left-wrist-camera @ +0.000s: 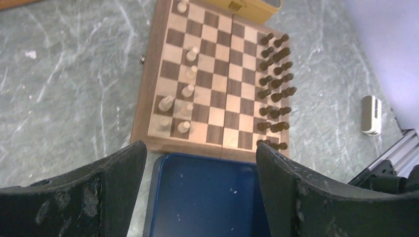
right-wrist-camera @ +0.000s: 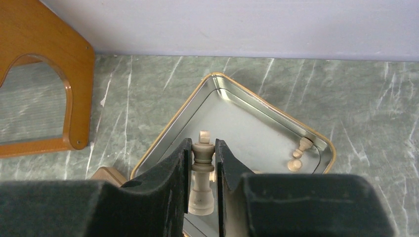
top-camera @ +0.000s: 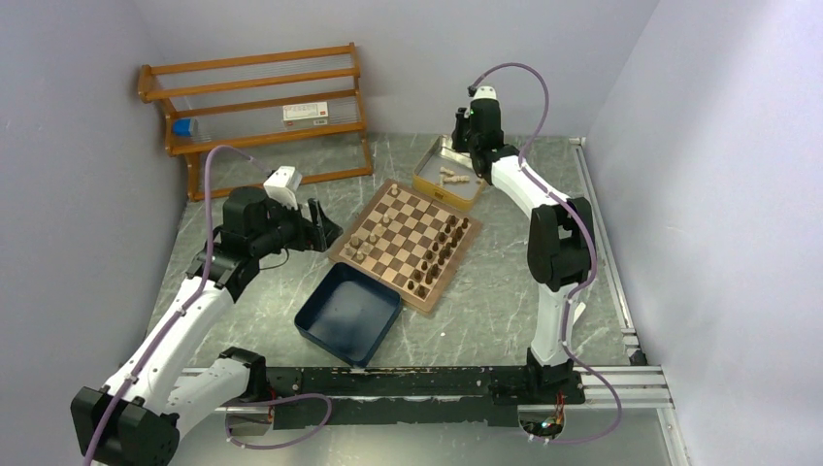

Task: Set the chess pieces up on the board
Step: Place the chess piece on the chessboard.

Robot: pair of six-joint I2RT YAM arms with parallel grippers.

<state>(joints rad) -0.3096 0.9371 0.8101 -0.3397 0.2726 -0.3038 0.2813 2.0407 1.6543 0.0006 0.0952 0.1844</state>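
The board (top-camera: 408, 231) lies in the middle of the table. Dark chess pieces (left-wrist-camera: 274, 84) fill two rows along one edge, and several light chess pieces (left-wrist-camera: 188, 89) stand near the opposite edge. My left gripper (top-camera: 325, 228) hovers by the board's left corner. Its jaws (left-wrist-camera: 200, 153) are open and nothing is between them. My right gripper (top-camera: 468, 136) is over the metal tin (right-wrist-camera: 267, 106). It (right-wrist-camera: 202, 150) is shut on the head of a light tan king (right-wrist-camera: 201, 173), which stands upright. Two more light pieces (right-wrist-camera: 299, 154) lie in the tin's corner.
A navy blue tray (top-camera: 347, 313) holds nothing and sits against the board's near edge, below my left gripper (left-wrist-camera: 207, 197). A wooden rack (top-camera: 257, 107) stands at the back left, its side panel (right-wrist-camera: 44, 74) close to the tin. Walls close in on three sides.
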